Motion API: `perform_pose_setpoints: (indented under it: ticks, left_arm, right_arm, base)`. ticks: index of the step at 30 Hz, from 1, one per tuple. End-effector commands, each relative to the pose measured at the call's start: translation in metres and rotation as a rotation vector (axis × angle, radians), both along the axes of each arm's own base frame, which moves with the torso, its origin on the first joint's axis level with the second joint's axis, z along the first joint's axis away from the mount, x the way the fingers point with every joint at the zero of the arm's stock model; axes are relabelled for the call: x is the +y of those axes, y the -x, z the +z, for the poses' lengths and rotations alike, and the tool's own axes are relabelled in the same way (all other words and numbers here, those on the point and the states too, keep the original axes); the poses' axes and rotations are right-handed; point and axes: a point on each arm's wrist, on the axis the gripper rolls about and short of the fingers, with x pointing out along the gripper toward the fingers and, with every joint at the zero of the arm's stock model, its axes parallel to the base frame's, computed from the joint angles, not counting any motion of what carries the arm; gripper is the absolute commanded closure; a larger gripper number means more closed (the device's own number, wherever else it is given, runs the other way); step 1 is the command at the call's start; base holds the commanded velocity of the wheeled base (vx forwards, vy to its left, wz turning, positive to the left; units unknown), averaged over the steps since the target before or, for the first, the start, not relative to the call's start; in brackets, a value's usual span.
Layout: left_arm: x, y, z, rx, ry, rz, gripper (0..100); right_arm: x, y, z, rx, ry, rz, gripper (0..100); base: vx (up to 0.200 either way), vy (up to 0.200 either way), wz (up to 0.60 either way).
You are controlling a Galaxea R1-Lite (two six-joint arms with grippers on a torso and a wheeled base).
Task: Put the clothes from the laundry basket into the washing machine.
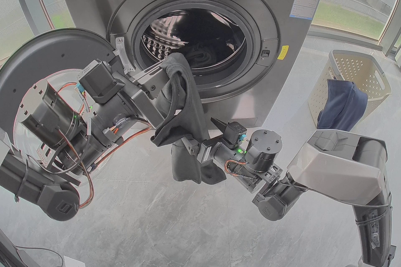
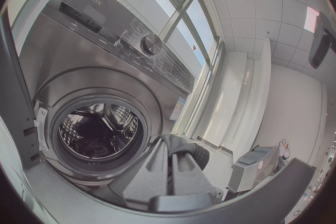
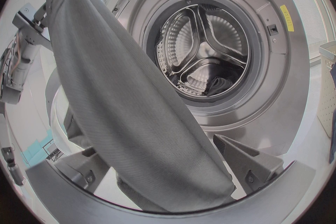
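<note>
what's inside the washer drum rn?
One dark garment lies at the drum bottom. The dark garment hanging from the left gripper covers the opening's lower left.

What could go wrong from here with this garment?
The dark garment is gripped only at its top by the left gripper, at the opening of the washing machine. Most of it hangs below the rim, so it could drop to the floor on release. The right gripper stands open around the hanging part, so it may give no support.
</note>
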Motion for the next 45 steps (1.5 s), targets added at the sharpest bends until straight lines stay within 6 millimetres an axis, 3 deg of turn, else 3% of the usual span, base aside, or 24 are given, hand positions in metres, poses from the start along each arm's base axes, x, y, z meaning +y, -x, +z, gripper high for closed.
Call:
perform_pose_setpoints:
  ticks: [1, 9, 18, 19, 23, 28, 33, 39, 40, 45]
  left_arm:
    - [-0.002, 0.002, 0.000, -0.001, 0.000, -0.009, 100]
    - [-0.002, 0.002, 0.000, 0.000, -0.001, -0.010, 100]
    - [0.000, 0.001, 0.002, -0.004, 0.007, 0.000, 100]
    - [0.000, 0.000, 0.002, -0.003, 0.006, 0.002, 100]
    - [0.008, -0.006, -0.003, 0.016, -0.002, 0.036, 100]
    - [0.029, -0.028, -0.015, 0.052, -0.020, 0.146, 100]
    - [0.044, -0.043, -0.037, 0.111, -0.064, 0.216, 100]
    - [0.042, -0.048, -0.062, 0.183, -0.117, 0.219, 100]
    - [0.042, -0.052, -0.074, 0.208, -0.150, 0.223, 100]
    - [0.039, -0.056, -0.095, 0.253, -0.202, 0.220, 100]
  right_arm:
    - [0.002, -0.017, -0.021, 0.000, 0.015, -0.010, 0]
    - [0.009, -0.029, -0.035, -0.022, 0.030, -0.007, 0]
    - [0.006, -0.033, -0.034, -0.027, 0.024, -0.026, 0]
    - [0.005, -0.033, -0.033, -0.028, 0.023, -0.029, 100]
    - [-0.009, -0.042, -0.026, -0.045, 0.010, -0.063, 100]
    - [-0.041, -0.054, 0.008, -0.096, -0.027, -0.131, 100]
    - [-0.063, -0.050, 0.030, -0.112, -0.035, -0.164, 100]
    - [-0.062, -0.040, 0.055, -0.151, -0.069, -0.153, 100]
    - [-0.059, -0.036, 0.063, -0.164, -0.082, -0.143, 100]
    - [-0.048, -0.021, 0.078, -0.185, -0.106, -0.109, 100]
  base:
    - [0.000, 0.000, 0.00]
    - [0.000, 0.000, 0.00]
    - [0.000, 0.000, 0.00]
    - [0.000, 0.000, 0.00]
    - [0.000, 0.000, 0.00]
    - [0.000, 0.000, 0.00]
    - [0.000, 0.000, 0.00]
    - [0.000, 0.000, 0.00]
    - [0.000, 0.000, 0.00]
    - [0.000, 0.000, 0.00]
